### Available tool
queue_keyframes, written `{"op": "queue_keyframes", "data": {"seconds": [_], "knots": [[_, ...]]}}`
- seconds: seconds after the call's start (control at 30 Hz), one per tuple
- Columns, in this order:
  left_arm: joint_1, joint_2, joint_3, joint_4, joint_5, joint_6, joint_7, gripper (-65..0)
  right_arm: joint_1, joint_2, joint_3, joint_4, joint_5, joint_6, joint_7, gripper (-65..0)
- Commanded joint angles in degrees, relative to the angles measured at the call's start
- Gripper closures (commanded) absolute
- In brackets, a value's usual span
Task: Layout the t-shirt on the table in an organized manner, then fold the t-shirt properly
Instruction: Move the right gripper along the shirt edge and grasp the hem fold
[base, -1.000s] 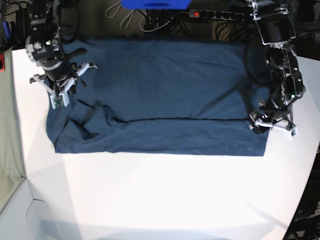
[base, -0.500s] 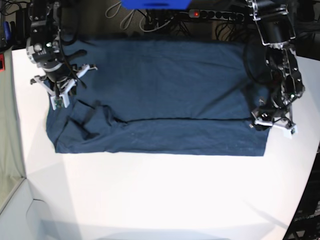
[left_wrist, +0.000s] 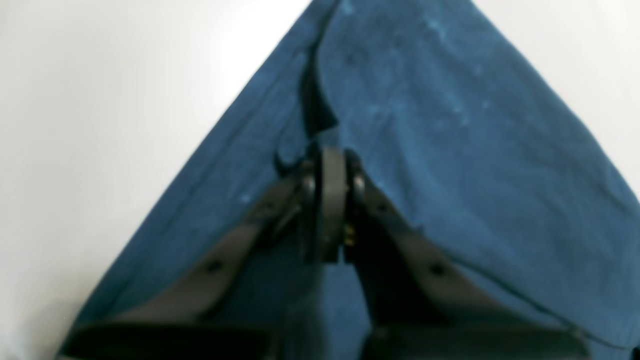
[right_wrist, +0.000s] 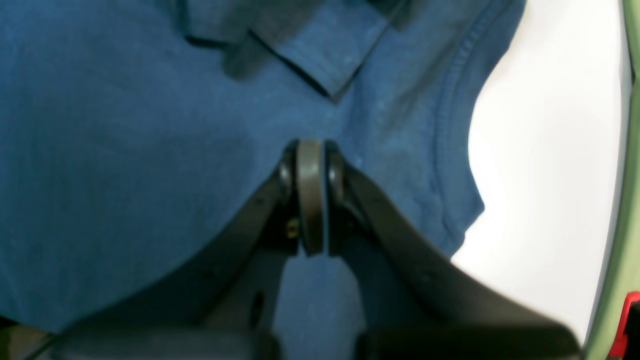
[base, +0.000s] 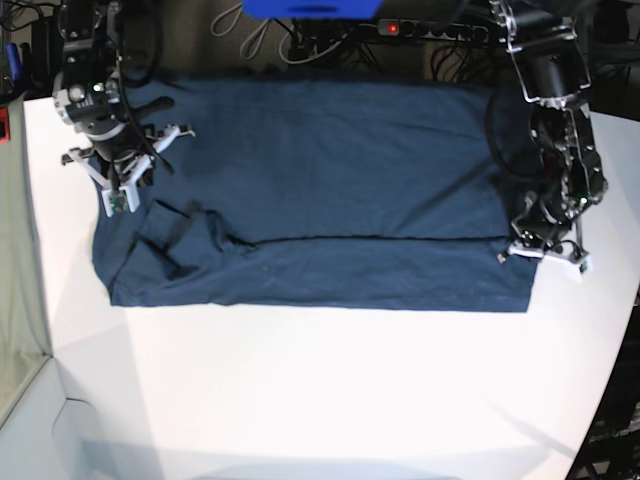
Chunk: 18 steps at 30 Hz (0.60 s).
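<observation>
- While the navy t-shirt (base: 310, 190) is spread flat across the far half of the white table (base: 330, 390), both claws are set at its opposite ends.
- At the left claw (left_wrist: 327, 165), the tips are seen pressed together over the blue cloth, at a dark fold edge running away from them; whether a layer is pinched between them cannot be told from the blurred wrist view.
- Bare table is seen to either side of this claw, with the shirt narrowing to a corner ahead of it.
- At the right claw (right_wrist: 311, 160), the tips are likewise pressed together, held over the cloth.
- Just ahead of this claw a folded sleeve (right_wrist: 320, 55) is lying on the shirt, and a stitched hem (right_wrist: 452, 100) is curved beside it, with table beyond.
- A long fold line (base: 370, 238) is seen across the shirt between the two claws.
</observation>
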Motion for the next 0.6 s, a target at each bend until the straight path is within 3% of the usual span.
{"op": "queue_keyframes", "data": {"seconds": [0.0, 0.2, 0.37, 0.57], "knots": [[-1.2, -0.8, -0.1, 1.8, -0.5, -0.1, -0.9, -0.1, 0.3, 0.7, 0.3, 0.9, 0.0, 0.2, 1.2, 0.0], [-0.9, -0.5, -0.5, 8.7, -0.9, 0.2, -0.8, 0.0, 3.9, 0.5, 0.2, 1.0, 0.1, 0.2, 1.0, 0.0], [-0.6, 0.0, -0.6, 13.2, -0.9, 0.2, -0.7, 0.0, 9.5, 0.3, 0.2, 0.4, 0.1, 0.2, -2.5, 0.0], [-1.1, 0.1, -0.5, 15.1, -1.0, 0.3, -0.8, 0.0, 14.8, -2.6, 0.1, -4.2, 0.2, 0.2, -6.9, 0.0]]}}
